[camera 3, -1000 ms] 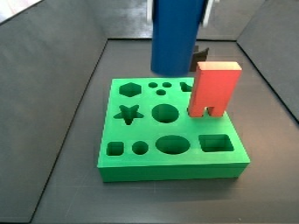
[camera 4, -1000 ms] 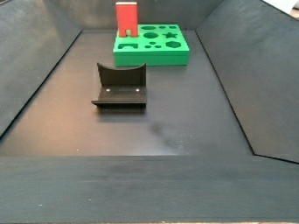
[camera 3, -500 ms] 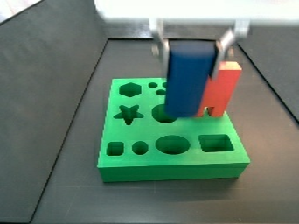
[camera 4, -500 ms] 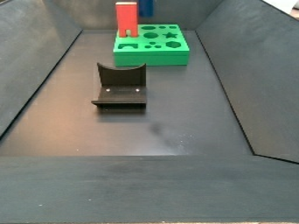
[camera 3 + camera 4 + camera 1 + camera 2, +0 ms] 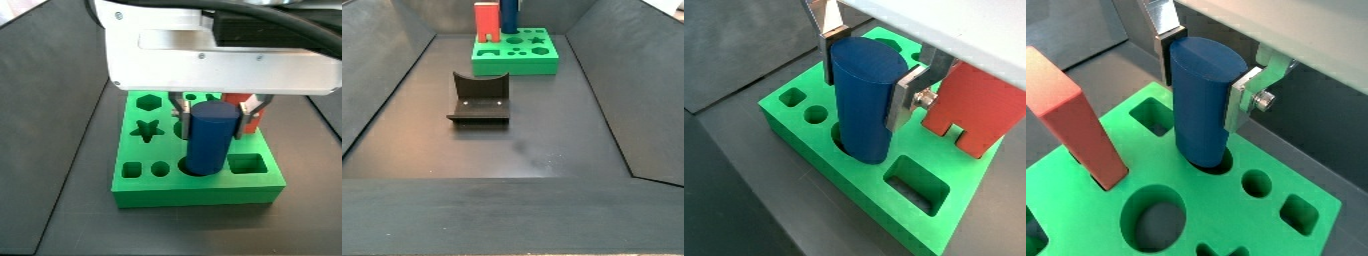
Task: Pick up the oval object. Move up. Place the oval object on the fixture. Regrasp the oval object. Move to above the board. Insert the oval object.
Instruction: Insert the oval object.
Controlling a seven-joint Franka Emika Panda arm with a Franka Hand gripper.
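Observation:
The oval object (image 5: pixel 865 100), a smooth dark-blue peg, stands upright between my gripper's (image 5: pixel 869 80) two silver fingers, which are shut on its upper part. It also shows in a wrist view (image 5: pixel 1200 100) and in both side views (image 5: pixel 207 140) (image 5: pixel 509 15). Its lower end is just above the oval hole of the green board (image 5: pixel 858 195), as both wrist views show. The board also shows in a wrist view (image 5: pixel 1240 215) and both side views (image 5: pixel 134 190) (image 5: pixel 529 65). My gripper (image 5: pixel 1204 75) (image 5: pixel 214 118) hangs over the board's oval hole.
A red block (image 5: pixel 971 110) (image 5: pixel 1073 115) stands upright on the board close beside the peg (image 5: pixel 484 20). The dark fixture (image 5: pixel 478 98) stands on the floor away from the board. Grey walls enclose the floor.
My gripper has come down with the oval object from above the board. The peg's lower end is now just above the oval hole. The red block has not moved.

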